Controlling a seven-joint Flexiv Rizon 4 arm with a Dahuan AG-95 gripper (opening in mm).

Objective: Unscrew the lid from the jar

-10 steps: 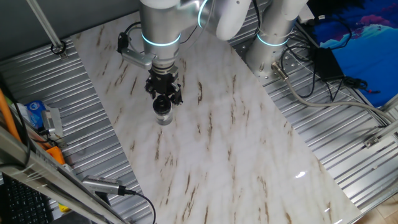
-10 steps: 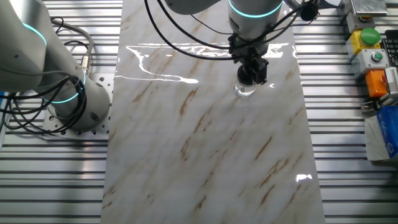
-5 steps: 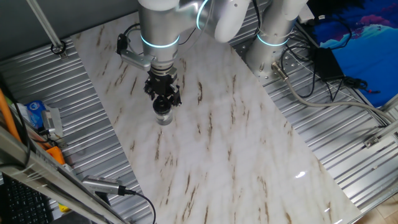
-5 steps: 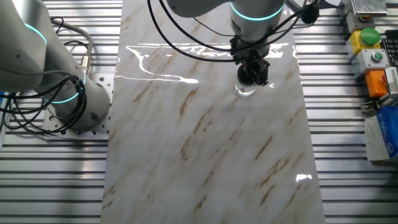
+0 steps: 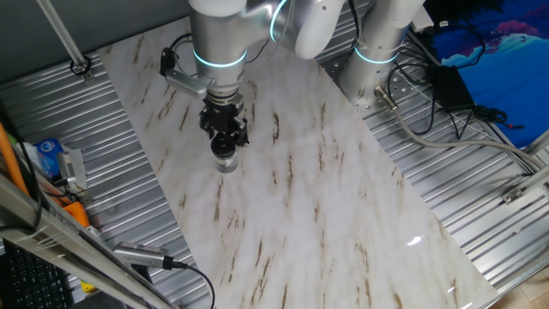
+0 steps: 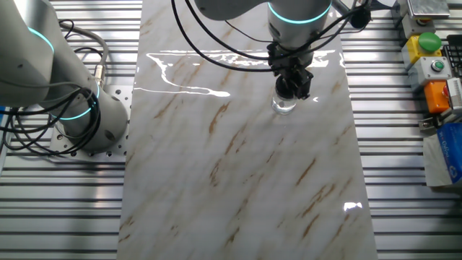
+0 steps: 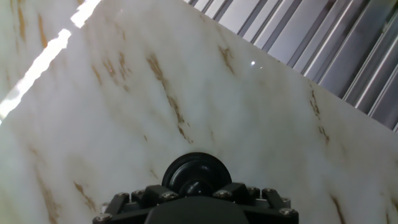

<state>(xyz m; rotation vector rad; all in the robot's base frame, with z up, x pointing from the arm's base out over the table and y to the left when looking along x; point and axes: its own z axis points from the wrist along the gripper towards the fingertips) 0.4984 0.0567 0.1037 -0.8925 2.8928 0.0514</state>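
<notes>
While 1 gripper (image 5: 225, 137) sits atop 1 jar (image 5: 225, 160), upper-left of center in one fixed view, its fingers look pinched on 1 black lid (image 7: 196, 173). Jar (image 6: 284, 105) stands upright on marble table (image 6: 238, 166), upper right in other fixed view. Hand view: lid at bottom center.

Table: my work surface (image 5: 283, 197) is a white marble-patterned slab with brown veins, laid at an angle over ribbed metal decking (image 5: 446, 180).
Glare: bright light streaks on the slab's far part in the other fixed view.
On it: the jar (image 5: 225, 160), small, clear, upright, standing straight on the marble near one long edge, directly below my pincer (image 5: 225, 140).
Hand view: marble below and ribbed metal beyond its edge.
</notes>
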